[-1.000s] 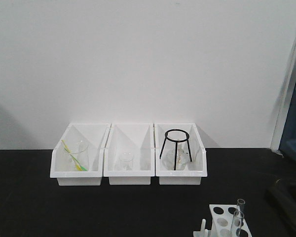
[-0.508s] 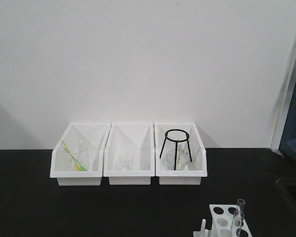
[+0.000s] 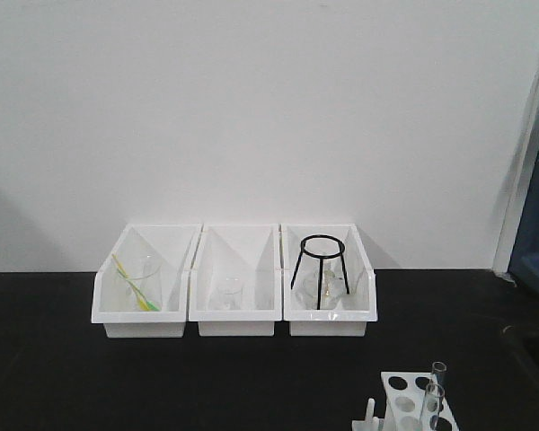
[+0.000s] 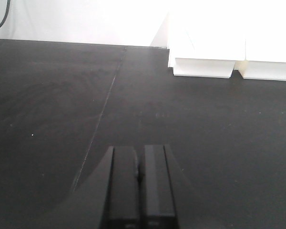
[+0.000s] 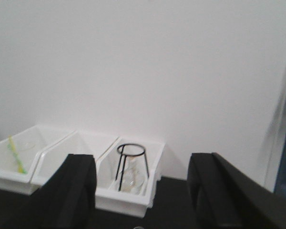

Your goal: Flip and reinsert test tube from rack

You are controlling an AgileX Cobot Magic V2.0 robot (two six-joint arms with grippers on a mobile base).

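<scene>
Two clear tubes stand upright in the rack (image 3: 411,404), a small white plate with round holes, at the near right edge of the black bench (image 3: 162,377). The nearer tube (image 3: 430,406) and the farther tube (image 3: 437,382) sit just beside each other, open rims up; the rack's lower part is cut off by the frame. Nothing grips either tube.

Along the far edge of the bench, against a white wall, three white bins stand side by side, well apart from the rack. The left bin (image 3: 142,310) holds glassware with a yellow-green stick. The middle bin (image 3: 235,310) holds a small beaker. The right bin (image 3: 331,310) holds a black wire tripod (image 3: 320,269) over a glass flask.

The left end effector (image 4: 139,179) is clenched, its two dark fingers pressed together over bare bench. The right end effector (image 5: 140,186) is released, its fingers spread wide and raised, facing the bins.
</scene>
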